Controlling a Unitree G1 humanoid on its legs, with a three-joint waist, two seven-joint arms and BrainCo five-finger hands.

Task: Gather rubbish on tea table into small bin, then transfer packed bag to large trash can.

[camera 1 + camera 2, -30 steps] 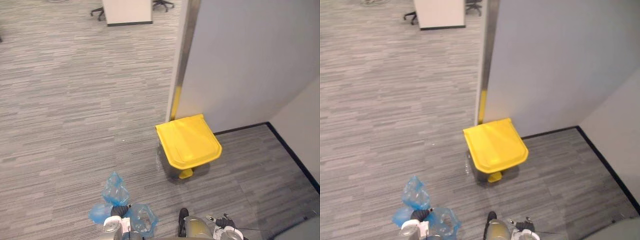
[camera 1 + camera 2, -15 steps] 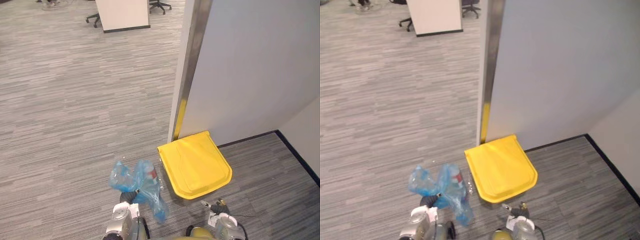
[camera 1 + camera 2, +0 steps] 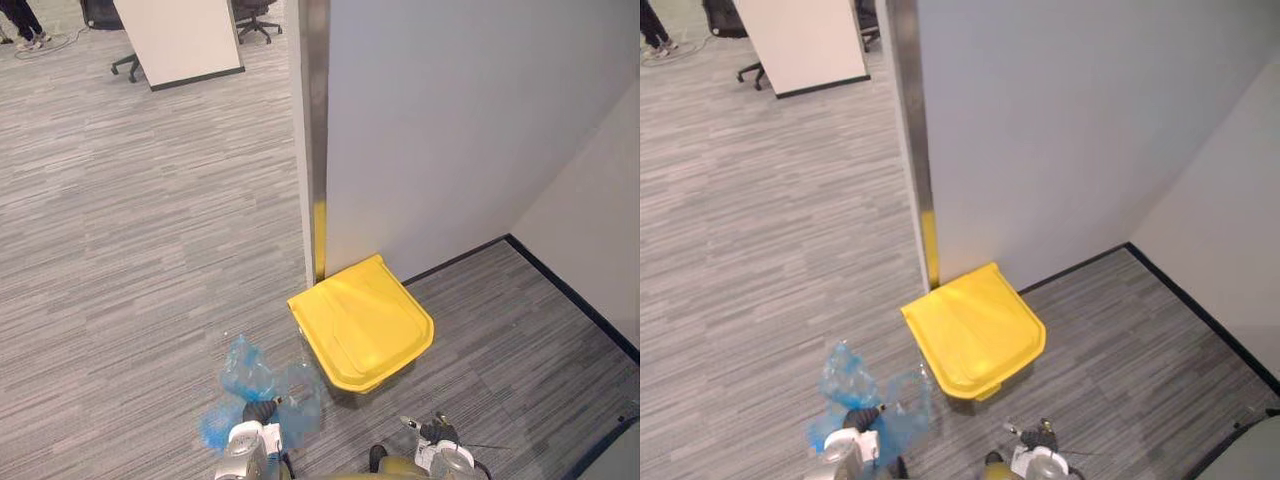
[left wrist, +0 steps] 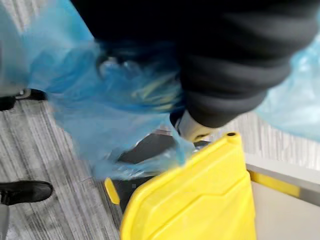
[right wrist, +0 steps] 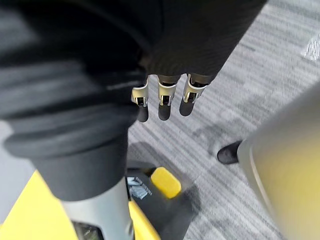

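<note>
- No word, number or sign can be read in any view.
- In the right wrist view, the large trash can [image 3: 362,322] carries a small dark label [image 5: 138,189] with pale marks on its front, just beside the yellow pedal [image 5: 166,182]. The marks are too blurred to make out.
</note>
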